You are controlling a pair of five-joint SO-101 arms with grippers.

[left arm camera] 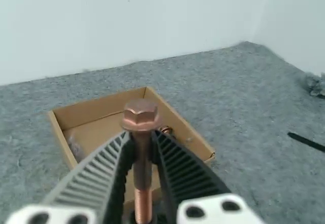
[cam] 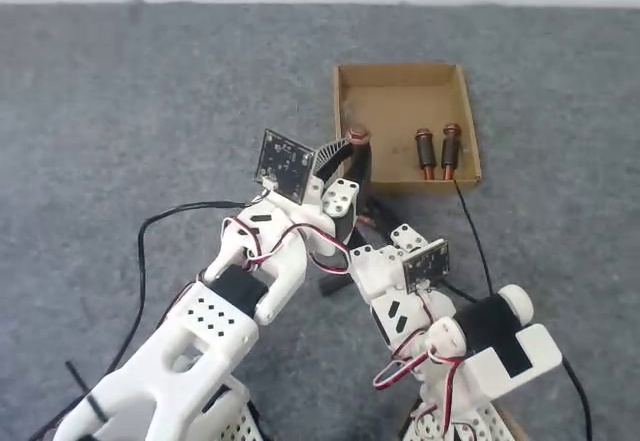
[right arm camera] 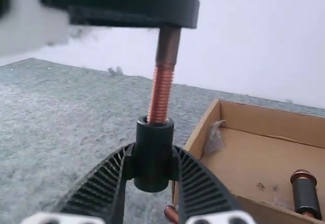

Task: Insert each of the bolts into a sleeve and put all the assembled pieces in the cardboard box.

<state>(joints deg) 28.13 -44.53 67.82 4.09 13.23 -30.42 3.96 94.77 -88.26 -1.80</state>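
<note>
My left gripper (left arm camera: 141, 136) is shut on a copper bolt (left arm camera: 140, 116), head up and shaft pointing down. In the high view this left gripper (cam: 352, 153) stands at the front left corner of the cardboard box (cam: 345, 91). Just below it my right gripper (right arm camera: 152, 157) is shut on a black sleeve (right arm camera: 153, 153), held upright. The bolt's threaded end (right arm camera: 161, 94) sits in the sleeve's top opening, with most of the shaft still above it. Two assembled pieces (cam: 425, 151) (cam: 451, 148) lie in the box by its front right wall; one assembled piece (right arm camera: 303, 191) is seen from the right wrist.
The box (left arm camera: 66, 117) stands on grey carpet. A small copper part (right arm camera: 171, 215) lies on the carpet under the sleeve. A dark piece (cam: 334, 288) lies between the arms. Black cables run at the left (cam: 150, 229) and the right (cam: 478, 233).
</note>
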